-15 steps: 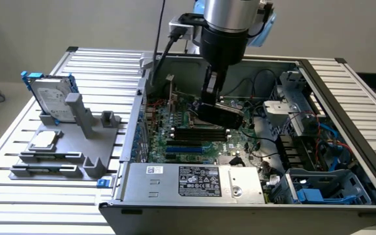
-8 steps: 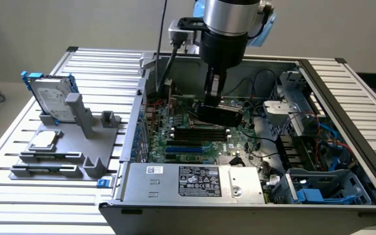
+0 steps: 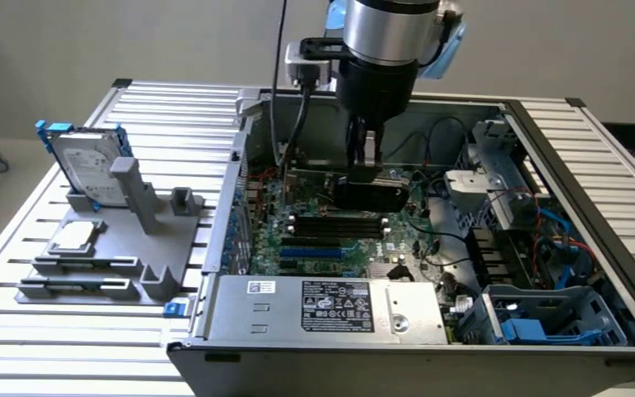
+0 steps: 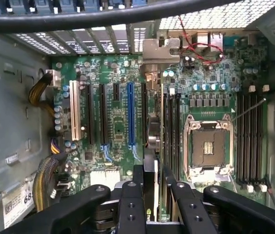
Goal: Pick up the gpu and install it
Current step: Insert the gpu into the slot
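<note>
The gpu (image 3: 370,193), black rounded shroud facing the camera, hangs upright inside the open computer case (image 3: 582,165), low over the motherboard (image 3: 329,236). My gripper (image 3: 366,169) reaches down from above and is shut on the card's top edge. In the wrist view the gpu (image 4: 155,180) shows edge-on between my black fingers (image 4: 130,204). It lines up between the long blue slot (image 4: 131,117) and the memory slots (image 4: 171,131). Whether its lower edge touches a slot I cannot tell.
An empty CPU socket (image 4: 208,146) lies beside the memory slots, and a white slot (image 4: 74,112) beyond the blue one. On the exterior view's left, a grey fixture (image 3: 130,198) carries a silver hard drive (image 3: 83,161) and a square CPU chip (image 3: 75,236). The power supply (image 3: 329,306) closes the case's near side.
</note>
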`<state>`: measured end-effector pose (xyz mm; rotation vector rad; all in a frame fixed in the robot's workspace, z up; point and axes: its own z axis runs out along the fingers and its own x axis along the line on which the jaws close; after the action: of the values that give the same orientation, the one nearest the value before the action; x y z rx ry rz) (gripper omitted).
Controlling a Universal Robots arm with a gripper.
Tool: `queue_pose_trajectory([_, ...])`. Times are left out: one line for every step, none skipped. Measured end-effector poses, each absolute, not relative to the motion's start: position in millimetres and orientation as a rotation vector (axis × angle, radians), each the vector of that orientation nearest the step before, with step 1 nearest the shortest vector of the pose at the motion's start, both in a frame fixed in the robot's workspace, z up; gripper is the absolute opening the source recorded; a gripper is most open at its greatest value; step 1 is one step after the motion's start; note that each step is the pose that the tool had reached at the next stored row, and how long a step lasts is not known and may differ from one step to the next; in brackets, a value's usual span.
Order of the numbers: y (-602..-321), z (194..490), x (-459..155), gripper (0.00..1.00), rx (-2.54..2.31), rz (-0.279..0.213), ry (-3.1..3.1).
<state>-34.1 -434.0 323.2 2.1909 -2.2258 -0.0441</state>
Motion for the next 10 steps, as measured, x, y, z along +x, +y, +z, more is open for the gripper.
queue_pose_trajectory([-434.4,322.3,-35.5,0.27,2.2,-0.045,-2.218])
queue_pose_trajectory([-434.6,321.4,-38.0,0.27,2.205,-0.045,-2.213])
queue_pose_trajectory([-435.1,320.8,-40.6,0.27,2.208,-0.045,-2.21])
queue_pose_trajectory([-435.7,320.0,-43.4,0.27,2.21,-0.045,-2.208])
queue_pose_trajectory([-436.9,319.4,-45.8,0.27,2.211,-0.045,-2.207])
queue_pose_trajectory([-438.9,319.0,-47.2,0.27,2.214,-0.046,-2.206])
queue_pose_trajectory([-441.2,318.8,-48.1,0.27,2.216,-0.046,-2.204])
queue_pose_trajectory([-443.6,318.7,-48.9,0.27,2.218,-0.047,-2.202])
queue_pose_trajectory([-445.8,318.4,-49.9,0.27,2.22,-0.047,-2.2])
queue_pose_trajectory([-447.8,318.2,-51.1,0.27,2.222,-0.047,-2.199])
